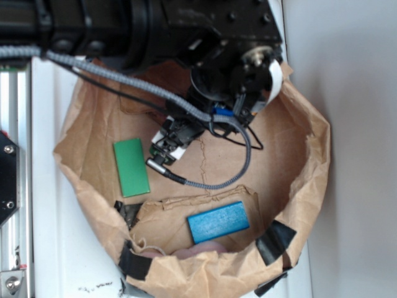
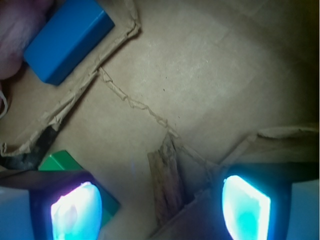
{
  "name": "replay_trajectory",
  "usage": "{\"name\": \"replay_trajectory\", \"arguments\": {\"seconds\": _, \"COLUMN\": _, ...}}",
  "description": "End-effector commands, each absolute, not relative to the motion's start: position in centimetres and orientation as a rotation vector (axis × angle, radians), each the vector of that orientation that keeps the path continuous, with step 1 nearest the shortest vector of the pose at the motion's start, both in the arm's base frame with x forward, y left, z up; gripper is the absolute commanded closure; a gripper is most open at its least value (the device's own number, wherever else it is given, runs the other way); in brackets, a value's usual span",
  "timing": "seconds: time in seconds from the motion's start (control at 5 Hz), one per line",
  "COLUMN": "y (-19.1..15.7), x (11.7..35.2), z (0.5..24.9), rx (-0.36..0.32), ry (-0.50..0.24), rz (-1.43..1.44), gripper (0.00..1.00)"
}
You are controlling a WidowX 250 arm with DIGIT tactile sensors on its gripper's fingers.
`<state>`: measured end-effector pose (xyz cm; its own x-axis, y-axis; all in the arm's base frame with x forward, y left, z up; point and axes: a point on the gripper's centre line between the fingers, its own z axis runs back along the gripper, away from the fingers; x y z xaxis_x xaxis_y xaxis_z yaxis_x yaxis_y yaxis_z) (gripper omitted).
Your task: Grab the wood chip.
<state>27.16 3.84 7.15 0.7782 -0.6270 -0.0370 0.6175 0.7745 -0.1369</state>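
Brown paper bag floor (image 2: 210,65), creased and torn, wood chip (image 2: 167,180) lying between jaws spread apart, blue block (image 2: 67,37) beyond.

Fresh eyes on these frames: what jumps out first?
The black arm fills the top of the exterior view, hanging over a torn paper bag that holds a green block at left and a blue block near the front. In the wrist view, two glowing pads frame the wood chip, with the gripper open around it.
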Motion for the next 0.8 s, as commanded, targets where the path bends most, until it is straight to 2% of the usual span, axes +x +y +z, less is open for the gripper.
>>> {"name": "replay_trajectory", "arguments": {"seconds": 0.0, "y": 5.0, "x": 28.0, "z": 7.6, "rx": -0.037, "ry": -0.012, "rz": -0.664, "gripper": 0.0}}
{"name": "replay_trajectory", "arguments": {"seconds": 0.6, "y": 4.3, "x": 26.4, "z": 3.8, "rx": 0.022, "ry": -0.066, "rz": -0.613, "gripper": 0.0}}
